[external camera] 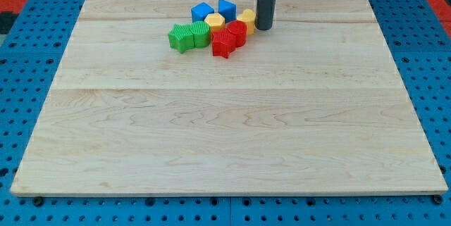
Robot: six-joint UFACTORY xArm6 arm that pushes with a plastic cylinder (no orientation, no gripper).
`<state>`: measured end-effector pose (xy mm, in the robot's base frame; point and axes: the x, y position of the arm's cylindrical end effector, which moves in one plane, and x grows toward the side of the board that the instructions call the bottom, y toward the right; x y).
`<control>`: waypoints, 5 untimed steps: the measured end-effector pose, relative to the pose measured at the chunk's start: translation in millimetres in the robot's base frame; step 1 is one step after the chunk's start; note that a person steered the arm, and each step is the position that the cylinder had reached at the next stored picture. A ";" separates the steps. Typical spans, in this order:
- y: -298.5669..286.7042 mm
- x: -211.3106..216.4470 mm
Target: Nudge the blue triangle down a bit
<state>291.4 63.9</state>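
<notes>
Two blue blocks sit at the view's top of a tight cluster: one on the left [202,12] and one on the right [226,8]; the right one is the triangle. My tip [263,27] rests on the board at the cluster's right, touching or almost touching a yellow block [247,20]. It is about a block's width to the right of the right blue block and slightly lower.
The cluster also holds a second yellow block [215,22], two red blocks [236,33] [223,44] and two green blocks [182,38] [200,34]. The wooden board [225,127] lies on a blue perforated table.
</notes>
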 end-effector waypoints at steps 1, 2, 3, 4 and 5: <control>-14.1 -9.3; -20.7 -13.3; -2.5 -13.3; 23.3 -28.4; 23.3 -53.0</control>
<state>238.4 87.1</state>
